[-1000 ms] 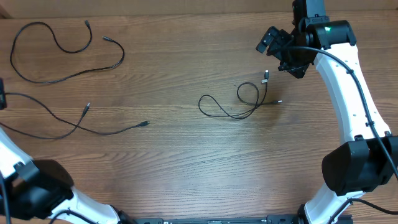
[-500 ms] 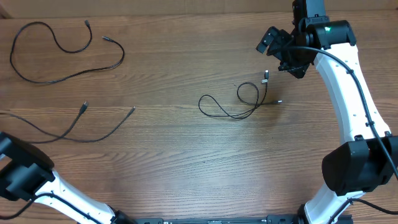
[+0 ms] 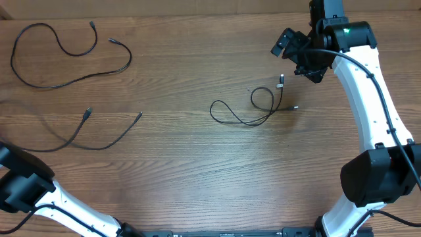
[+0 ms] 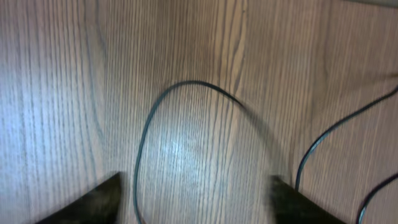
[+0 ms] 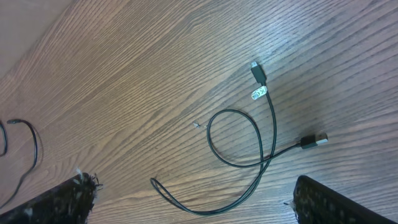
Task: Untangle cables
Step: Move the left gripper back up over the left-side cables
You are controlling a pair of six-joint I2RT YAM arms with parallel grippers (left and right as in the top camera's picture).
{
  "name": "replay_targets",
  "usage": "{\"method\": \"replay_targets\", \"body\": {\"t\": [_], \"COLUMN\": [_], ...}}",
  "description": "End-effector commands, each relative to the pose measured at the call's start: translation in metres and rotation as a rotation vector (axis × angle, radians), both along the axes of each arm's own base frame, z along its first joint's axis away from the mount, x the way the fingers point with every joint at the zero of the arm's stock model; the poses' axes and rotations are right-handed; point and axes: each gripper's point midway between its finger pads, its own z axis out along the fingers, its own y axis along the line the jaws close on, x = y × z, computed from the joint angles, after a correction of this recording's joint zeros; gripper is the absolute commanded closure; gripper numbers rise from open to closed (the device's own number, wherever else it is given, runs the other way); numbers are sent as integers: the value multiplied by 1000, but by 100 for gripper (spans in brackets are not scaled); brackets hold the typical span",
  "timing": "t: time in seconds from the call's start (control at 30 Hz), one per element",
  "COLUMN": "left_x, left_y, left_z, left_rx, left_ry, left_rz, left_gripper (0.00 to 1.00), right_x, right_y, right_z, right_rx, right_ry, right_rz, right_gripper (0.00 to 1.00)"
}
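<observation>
Three thin black cables lie apart on the wooden table. One makes a big loop at the far left [image 3: 85,78], a second sprawls below it [image 3: 99,149], and a third sits curled at centre [image 3: 281,82]. My left gripper [image 4: 196,200] is open well above the table, and a cable arch [image 4: 186,83] lies loose on the wood ahead of its fingers [image 4: 93,202]. Only the left arm's lower part shows in the overhead view. My right gripper [image 3: 294,60] hangs open above and right of the centre cable [image 5: 273,124], with nothing between its fingers [image 5: 336,202].
The right arm's white links [image 3: 368,99] run down the right side to its black base [image 3: 378,174]. The left arm's black elbow and white link fill the bottom left corner. A second strand [image 4: 323,137] crosses the right of the left wrist view.
The left gripper has opened and let go of the middle-left cable. That cable was dragged left, its right plug now further left and higher. The left arm drew back to the bottom left corner.
</observation>
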Motion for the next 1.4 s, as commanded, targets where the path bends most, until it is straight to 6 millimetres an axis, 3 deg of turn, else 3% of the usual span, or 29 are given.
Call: {"method": "replay_targets", "body": {"t": [0.0,0.1,0.23,0.4,0.6,0.7,0.8,0.9,1.07,1.13,1.2,1.37], "left_x": [-6,-11,-9,-12,11,10,22,37,46,56,60,59], "left_y": [7,8,-6,-24,-100,-133,-164,-190,-253,-307,-338,-366], "left_z": [22,27,19,-10,-59,-84,-98,-93,-67,-62,-64,-67], "left_rx": [68,84,30,-25,-275,-362,-424,-426,-435,-435,-416,-324], "left_ry": [21,36,53,140,121,159,127,112,154,192,228,348], "left_rz": [-28,-21,-62,-122,-518,-579,-682,-798,-988,-1127,-1228,-1270], "left_gripper": [0,0,0,0,0,0,0,0,2,2,3,0], "right_x": [-1,-1,-1,-1,-1,-1,-1,-1,-1,-1,-1,-1], "right_y": [-1,-1,-1,-1,-1,-1,-1,-1,-1,-1,-1,-1], "right_z": [20,20,20,20,20,20,20,20,20,20,20,20], "right_rx": [-9,-9,-9,-9,-9,-9,-9,-9,-9,-9,-9,-9], "right_ry": [-53,-53,-53,-53,-53,-53,-53,-53,-53,-53,-53,-53], "right_rz": [4,4,5,5,5,5,5,5,5,5,5,5], "right_gripper": [0,0,0,0,0,0,0,0,0,0,0,0]}}
